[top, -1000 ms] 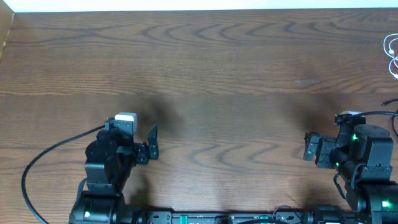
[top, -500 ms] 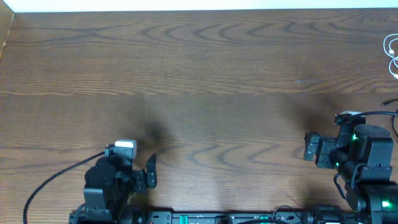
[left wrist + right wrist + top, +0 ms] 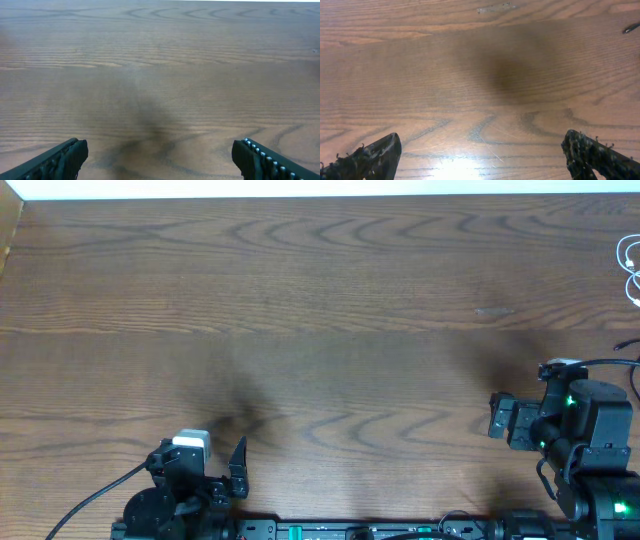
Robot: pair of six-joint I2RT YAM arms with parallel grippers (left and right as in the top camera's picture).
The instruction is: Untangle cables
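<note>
The white cable (image 3: 630, 266) lies in small loops at the far right edge of the wooden table (image 3: 330, 290), partly cut off in the overhead view. A thin dark cable end (image 3: 629, 343) shows just below it and appears at the top right of the right wrist view (image 3: 630, 28). My left gripper (image 3: 236, 478) is open and empty at the front left edge, far from the cables; its wrist view (image 3: 160, 152) shows only bare wood between the fingers. My right gripper (image 3: 497, 418) is open and empty at the front right (image 3: 480, 150), short of the cables.
A thick black arm wire (image 3: 90, 505) curves out from the left arm at the front left. Another arm wire (image 3: 610, 363) loops by the right arm. A pale scuff (image 3: 493, 311) marks the wood right of centre.
My left arm has drawn back toward the front edge of the table, gripper still open. The right arm and the cables have not moved.
</note>
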